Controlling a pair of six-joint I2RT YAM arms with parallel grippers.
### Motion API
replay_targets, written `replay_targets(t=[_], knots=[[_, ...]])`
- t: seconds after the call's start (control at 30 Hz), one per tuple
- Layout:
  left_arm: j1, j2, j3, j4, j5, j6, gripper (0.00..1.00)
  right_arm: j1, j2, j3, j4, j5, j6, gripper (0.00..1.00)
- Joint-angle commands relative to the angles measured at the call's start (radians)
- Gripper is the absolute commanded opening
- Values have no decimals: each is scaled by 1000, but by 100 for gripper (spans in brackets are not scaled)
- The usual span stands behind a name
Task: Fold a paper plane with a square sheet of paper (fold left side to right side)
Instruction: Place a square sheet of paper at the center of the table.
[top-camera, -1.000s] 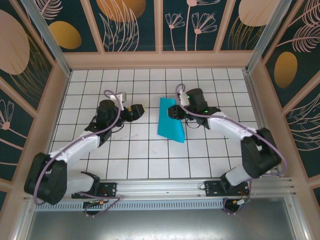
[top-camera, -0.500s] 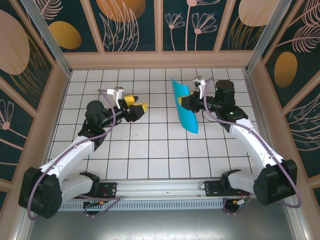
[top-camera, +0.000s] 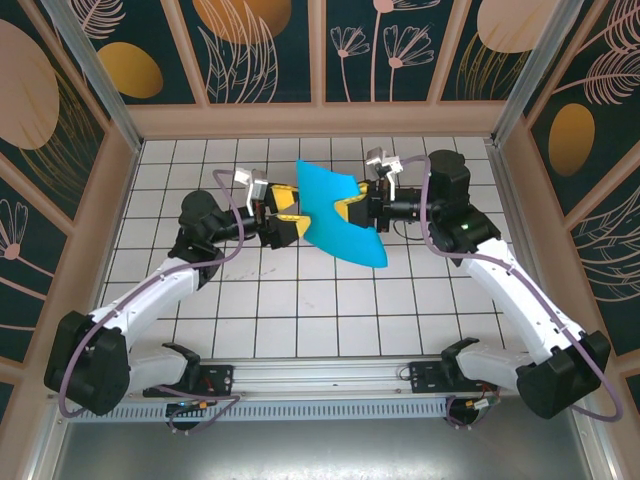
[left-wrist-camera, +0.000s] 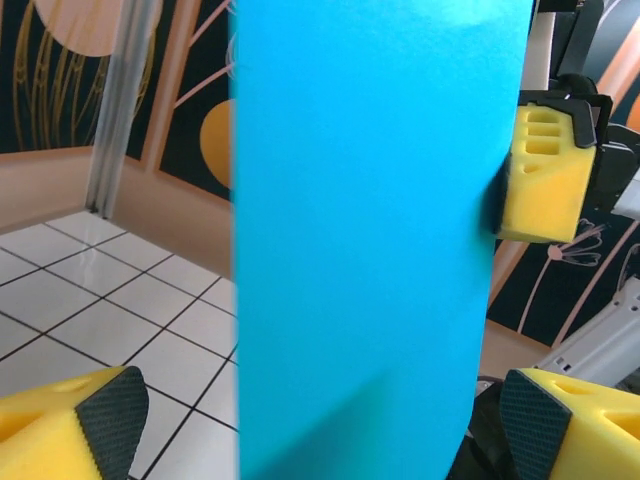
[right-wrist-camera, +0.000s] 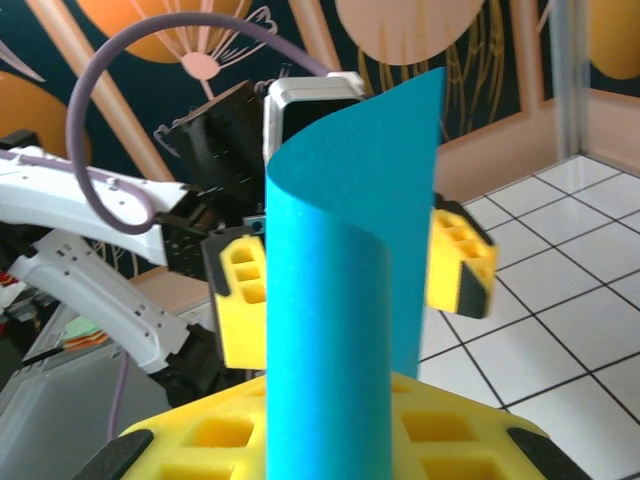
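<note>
The square sheet of paper (top-camera: 333, 222) is cyan, bent into a curve and held up off the white tiled table (top-camera: 300, 320). My right gripper (top-camera: 352, 211) is shut on its right edge; in the right wrist view the sheet (right-wrist-camera: 330, 300) rises from between that gripper's yellow fingers (right-wrist-camera: 230, 440). My left gripper (top-camera: 289, 215) is open, its fingers above and below the sheet's left edge. In the left wrist view the paper (left-wrist-camera: 380, 220) stands between those wide-apart pads (left-wrist-camera: 110, 415). Whether they touch it I cannot tell. The paper plane is out of view.
Wooden walls with dark floral panels (top-camera: 260, 50) close in the table on three sides. An aluminium rail (top-camera: 330, 385) carrying both arm bases runs along the near edge. Open tiles lie below and in front of the raised sheet.
My right gripper has lifted the sheet off the tiles and swung it toward the middle. My left gripper has moved right to meet it and now straddles its left edge.
</note>
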Motion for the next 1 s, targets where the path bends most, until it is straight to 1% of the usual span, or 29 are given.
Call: replay_targets(t=[0.0,0.03,0.1,0.17,0.23,0.3,0.33,0.37,0.47,0.53,0.6,0.7,0.77,0.8,0.87,0.93,0.97], knots=[[-20,15,40,72,82,19,92,7,-19,31,31,-36,-6,25],[-23,16,41,86,96,13,90,7,-18,29,27,-19,-6,25],[-27,15,36,109,105,3,81,4,-19,25,19,20,-7,25],[-28,10,29,106,102,6,61,-3,-22,18,13,60,-3,25],[-28,3,21,85,76,11,33,-17,-32,-4,16,113,13,26],[-28,-9,2,74,37,9,12,-32,-47,-36,30,162,33,26],[-28,-18,-12,72,14,8,4,-38,-58,-52,33,190,38,27],[-28,-23,-23,65,-7,7,0,-42,-65,-64,34,219,42,29],[-28,-36,-41,3,-96,4,0,-64,-78,-93,11,310,58,35],[-28,-26,-30,-105,-187,3,0,-78,-80,-101,-26,409,66,45],[-28,2,-15,-205,-260,-10,0,-87,-78,-111,-64,533,80,58],[-28,75,-2,-274,-288,-59,0,-107,-74,-142,-90,663,107,75],[-27,131,-3,-290,-290,-85,0,-108,-70,-164,-100,727,116,82],[-27,164,0,-308,-296,-91,0,-108,-67,-174,-106,749,121,84],[-26,230,16,-358,-321,-93,0,-109,-59,-198,-107,771,135,85],[-26,301,35,-403,-344,-87,0,-108,-47,-228,-93,763,169,85],[-26,338,48,-426,-353,-84,0,-106,-36,-243,-82,744,185,83]])
